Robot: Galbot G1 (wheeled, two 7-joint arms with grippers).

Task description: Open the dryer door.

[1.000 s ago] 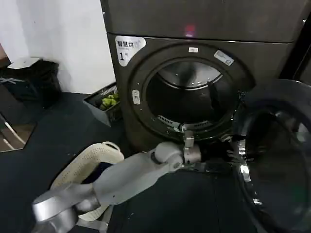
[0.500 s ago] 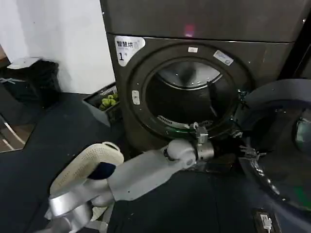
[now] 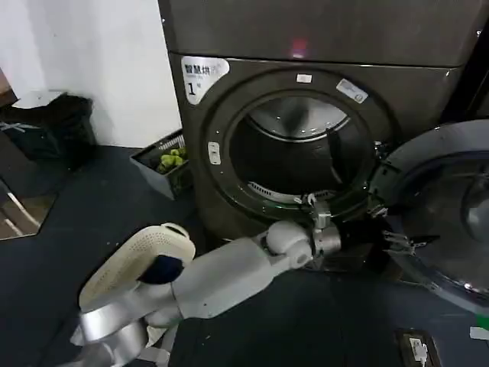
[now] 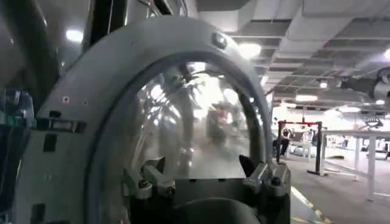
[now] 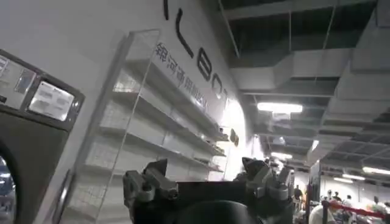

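Dark flooring (image 3: 69, 229) lies before the dryer (image 3: 306, 115), whose drum stands exposed. We reach our left gripper (image 3: 397, 243) right, fingers spread and holding nothing, beside the dryer door's (image 3: 451, 206) grey inner face; it hangs swung wide at right. Our right gripper (image 5: 207, 182) points away, fingers parted.

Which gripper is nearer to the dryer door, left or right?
Left. The left gripper reaches to the inner face of the swung-open dryer door. The right gripper points up at wall shelves, away from the door.
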